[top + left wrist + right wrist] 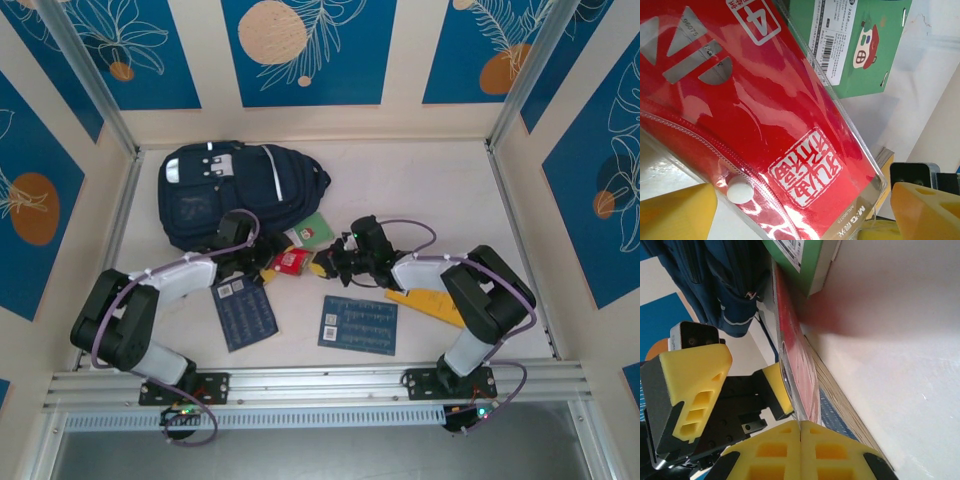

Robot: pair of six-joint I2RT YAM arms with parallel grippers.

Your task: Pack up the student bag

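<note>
Pinching the thin clear edge of the red pouch (765,115) with the right gripper (800,432), yellow fingers pressed flat together on it, pouch turned edge-on to that wrist camera. Facing the pouch's broad glossy side with the left gripper (800,212), fingers spread wide and gripping nothing, one yellow pad (777,390) touching or almost touching the pouch face, hard to tell which. White printed characters and a white snap button on the pouch, under its clear sleeve. Just beyond the pouch, lying on the table (430,190), a green box (860,45) with a barcode label and a small house picture. Farther back on the left half of the table, lying flat near the rear wall, the student bag (235,185), navy with white stripes, its near edge passing under the left wrist as seen from above, held by neither gripper. Nearer the arm bases, flat on the table, a dark blue card (245,313) by the left arm, a second dark blue card (358,323) toward the right; beside the right forearm, a flat yellow piece (432,305).
</note>
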